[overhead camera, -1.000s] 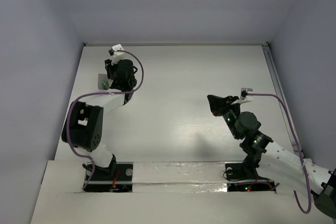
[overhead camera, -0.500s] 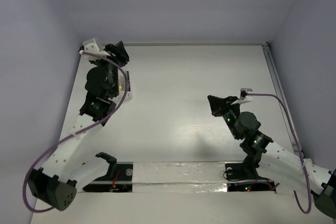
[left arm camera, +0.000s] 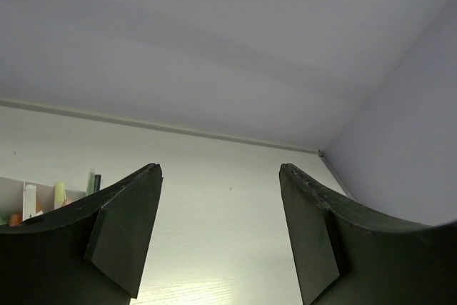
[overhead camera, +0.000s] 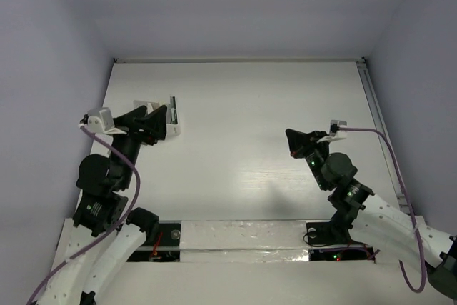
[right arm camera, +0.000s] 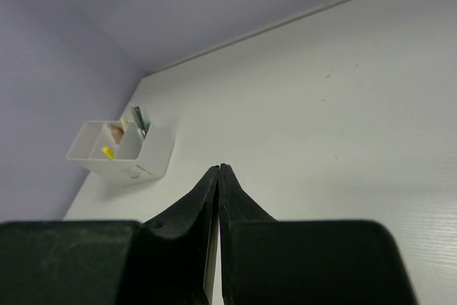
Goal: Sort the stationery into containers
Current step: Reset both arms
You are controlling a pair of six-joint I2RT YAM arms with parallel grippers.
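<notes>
The white compartment tray, the container [overhead camera: 175,128], stands at the left of the table. It holds the stationery: a yellow marker [right arm camera: 107,152], an orange one [right arm camera: 114,131] and thin green and grey pens [right arm camera: 138,121]. My left gripper [overhead camera: 158,123] hovers high at the near side of the tray, open wide with nothing between its fingers [left arm camera: 220,176]. In the left wrist view the tray [left arm camera: 11,191] peeks out behind the left finger, with a white marker [left arm camera: 28,201] and a green pen [left arm camera: 91,182] standing in it. My right gripper [overhead camera: 291,141] is shut and empty [right arm camera: 219,168], well to the right of the tray [right arm camera: 146,155].
Grey walls close in the white table [overhead camera: 250,105] at the back and on both sides. A rail [overhead camera: 373,98] runs along the right edge. Both arm bases sit on the taped strip [overhead camera: 235,237] at the near edge.
My left arm has swung back from the far left corner toward its base, uncovering the tray, and its jaws have spread wider. The right jaws have shut; that arm has barely moved.
</notes>
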